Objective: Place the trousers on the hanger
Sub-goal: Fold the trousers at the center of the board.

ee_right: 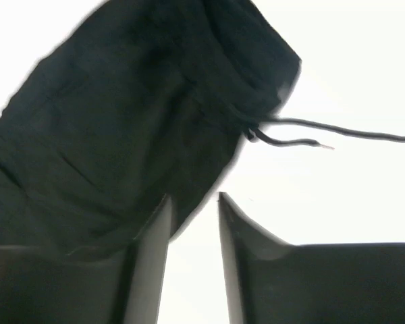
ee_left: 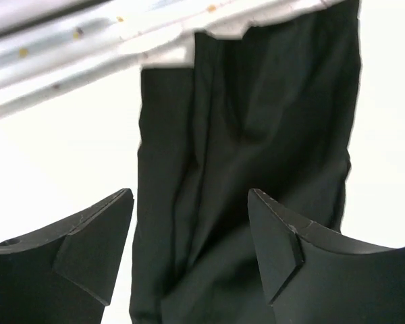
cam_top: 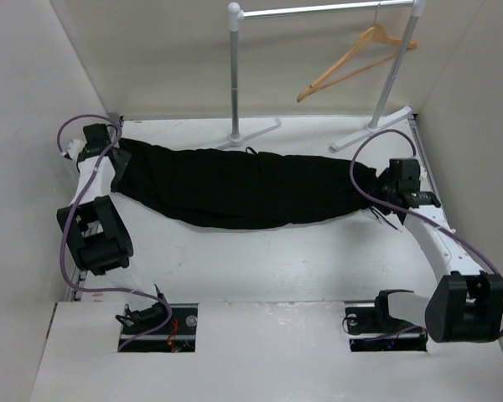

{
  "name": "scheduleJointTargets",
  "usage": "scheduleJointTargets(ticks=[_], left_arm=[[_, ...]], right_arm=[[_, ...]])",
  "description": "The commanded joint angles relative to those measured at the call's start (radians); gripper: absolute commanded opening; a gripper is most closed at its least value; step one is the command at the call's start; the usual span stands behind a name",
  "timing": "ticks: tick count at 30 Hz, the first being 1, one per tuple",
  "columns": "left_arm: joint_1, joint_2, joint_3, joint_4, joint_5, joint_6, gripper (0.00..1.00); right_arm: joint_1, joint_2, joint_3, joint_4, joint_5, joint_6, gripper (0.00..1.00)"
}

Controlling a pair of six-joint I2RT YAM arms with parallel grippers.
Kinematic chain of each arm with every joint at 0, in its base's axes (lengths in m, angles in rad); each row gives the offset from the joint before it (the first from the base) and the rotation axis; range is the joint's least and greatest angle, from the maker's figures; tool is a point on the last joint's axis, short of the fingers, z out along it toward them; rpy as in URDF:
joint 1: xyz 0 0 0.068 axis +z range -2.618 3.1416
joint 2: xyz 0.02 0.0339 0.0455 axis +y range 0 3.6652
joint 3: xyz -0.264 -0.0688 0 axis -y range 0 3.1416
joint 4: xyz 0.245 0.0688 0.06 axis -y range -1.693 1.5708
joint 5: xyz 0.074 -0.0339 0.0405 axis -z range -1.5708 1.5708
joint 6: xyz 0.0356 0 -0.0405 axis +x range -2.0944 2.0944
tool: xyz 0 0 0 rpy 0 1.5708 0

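Note:
The black trousers [cam_top: 235, 188] lie stretched left to right across the white table. The tan wooden hanger [cam_top: 352, 60] hangs on the metal rack's bar at the back right, away from both arms. My left gripper [cam_top: 120, 167] is at the trousers' left end. In the left wrist view it [ee_left: 190, 194] stands open, its fingers astride the dark fabric [ee_left: 243, 135] without pinching it. My right gripper [cam_top: 377, 191] is at the right end. Its jaws [ee_right: 194, 197] stand a narrow gap apart over bare table, with the waist's edge [ee_right: 121, 121] at the left fingertip and a drawstring [ee_right: 324, 131] trailing right.
A silver rack [cam_top: 235, 75] stands on the table's far side, and its feet reach close behind the trousers. White walls close in the left, right and back. Purple cables [cam_top: 377, 142] loop off both arms.

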Motion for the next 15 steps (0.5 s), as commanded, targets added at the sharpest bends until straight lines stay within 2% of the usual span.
scheduleJointTargets(ticks=[1,3,5,12,15], left_arm=[[0.001,-0.015,-0.148,0.157,0.119,-0.004,0.69],[0.005,-0.007,-0.184,0.212,0.175,-0.003,0.72],[0.012,0.011,-0.198,0.25,0.199,-0.005,0.72],[0.034,0.082,-0.204,0.258,0.173,-0.024,0.66],[0.041,0.085,-0.224,0.25,0.115,-0.031,0.55]], right_arm=[[-0.039,-0.033,-0.08,0.042,-0.089,0.036,0.53],[-0.066,-0.03,-0.115,0.06,-0.118,0.039,0.65],[-0.094,0.002,-0.135,0.104,-0.155,0.043,0.71],[-0.158,0.139,-0.103,0.299,-0.209,0.099,0.73],[-0.175,0.228,-0.098,0.336,-0.206,0.131,0.73]])
